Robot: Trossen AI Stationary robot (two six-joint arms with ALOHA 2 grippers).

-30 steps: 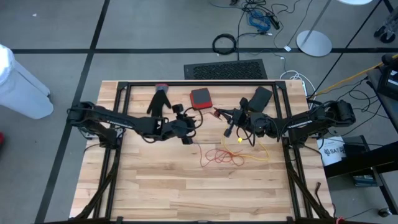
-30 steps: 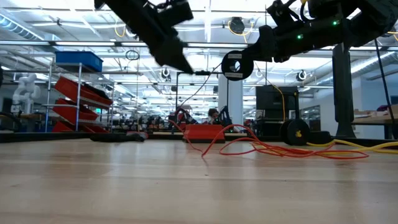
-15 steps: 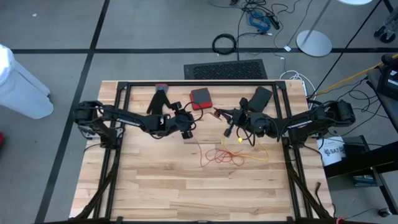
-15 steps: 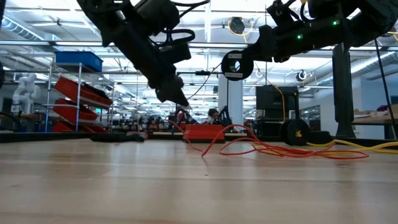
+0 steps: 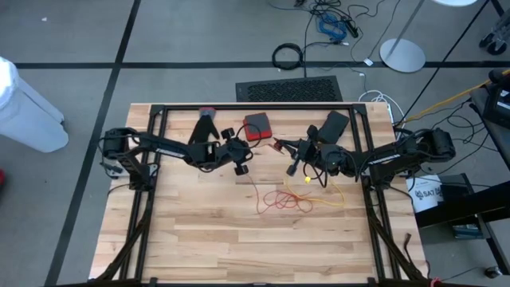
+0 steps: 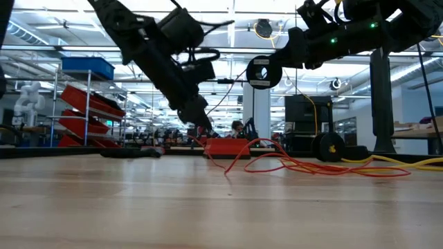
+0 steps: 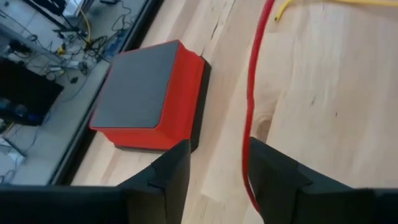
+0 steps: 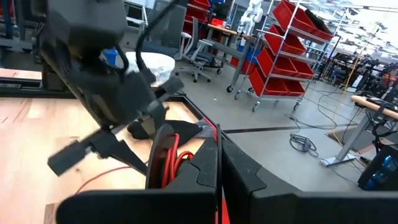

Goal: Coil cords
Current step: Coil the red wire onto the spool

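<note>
A thin red cord [image 5: 283, 199] lies in loose loops on the wooden table, and one strand [image 7: 252, 106] runs up toward the far side. A yellow cord [image 5: 331, 195] lies beside it on the right. My left gripper [image 5: 244, 156] hangs open and low near a red box [image 5: 256, 125]. The red strand passes between its fingers, close to one finger [image 7: 273, 177]; I cannot tell whether it touches. My right gripper [image 8: 219, 177] stays raised at the far right, shut, with red cord at its fingers. Black cords show on the arms. My right gripper is shut on the red cord; red [image 8: 217, 134] shows in the slit between the two fingers. Loops of the cord [image 8: 165, 155] curve around beside one finger. The fingers point level toward the table's left. The cord hangs down slack to the table.
A black glove [image 5: 205, 127] lies at the far edge left of the red box, and a black box [image 5: 333, 123] lies at the far right. A black frame [image 5: 255, 106] borders the table. Bare wood lies toward the near edge.
My left gripper has come down and gone toward the table's far edge, nearer the red box, and now hangs low around the red strand. The right arm and the cords on the table have kept still.
</note>
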